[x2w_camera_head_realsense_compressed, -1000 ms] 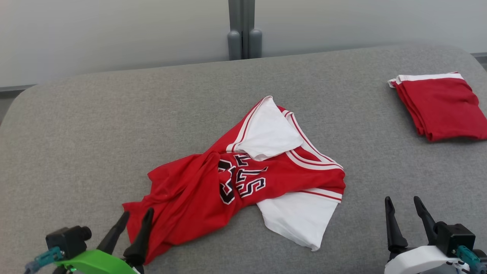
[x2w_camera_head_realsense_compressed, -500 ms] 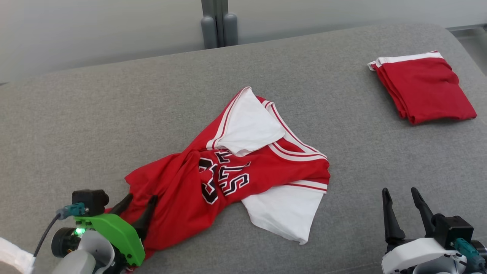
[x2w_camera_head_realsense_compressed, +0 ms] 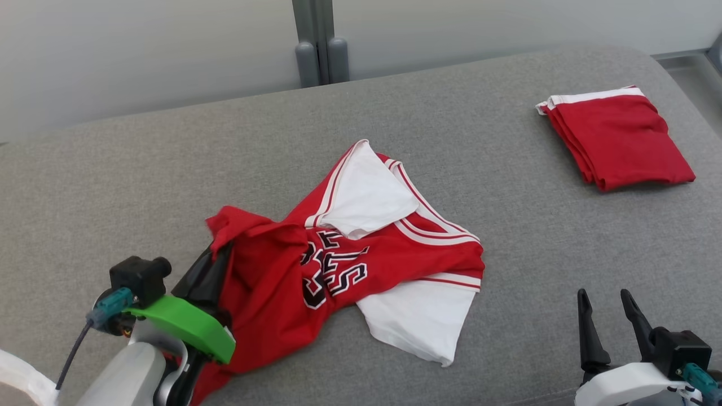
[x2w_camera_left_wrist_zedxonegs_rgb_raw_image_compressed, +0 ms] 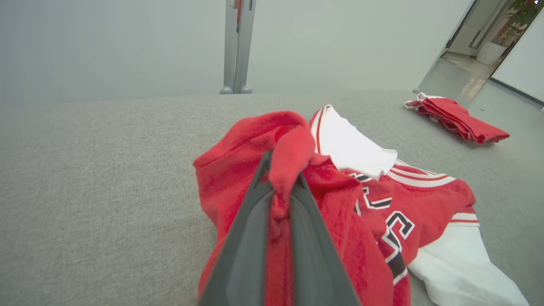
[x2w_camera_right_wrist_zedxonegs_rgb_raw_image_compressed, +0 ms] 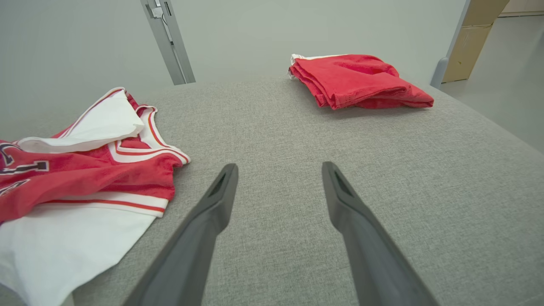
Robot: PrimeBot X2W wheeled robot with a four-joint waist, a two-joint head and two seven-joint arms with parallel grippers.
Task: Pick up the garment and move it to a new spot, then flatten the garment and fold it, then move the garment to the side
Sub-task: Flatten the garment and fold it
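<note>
Head view, jersey: a red and white jersey (x2w_camera_head_realsense_compressed: pixel 361 265) is seen crumpled near the middle of the grey counter (x2w_camera_head_realsense_compressed: pixel 141 169), with black letters showing and a white part turned over on top.
Head view, left hand: the left hand (x2w_camera_head_realsense_compressed: pixel 210 264) is placed at the jersey's left edge, where red cloth is bunched up over its dark fingers.
Head view, right hand: the right hand (x2w_camera_head_realsense_compressed: pixel 603 294) is held at the lower right with its fingers spread, well apart from the jersey.
Head view, background: a folded red cloth (x2w_camera_head_realsense_compressed: pixel 617 141) is laid flat near the counter's far right corner, and a grey post (x2w_camera_head_realsense_compressed: pixel 316 45) is seen behind the counter.
Left wrist view, grip: the fingers (x2w_camera_left_wrist_zedxonegs_rgb_raw_image_compressed: pixel 250 238) are pressed together on a fold of the jersey's red cloth, which is bunched into a raised peak; the rest of the jersey is spread on the counter to the right.
Right wrist view, hand: the fingers (x2w_camera_right_wrist_zedxonegs_rgb_raw_image_compressed: pixel 204 221) are spread over bare counter, with the jersey seen to the left and the folded red cloth at the far end.
</note>
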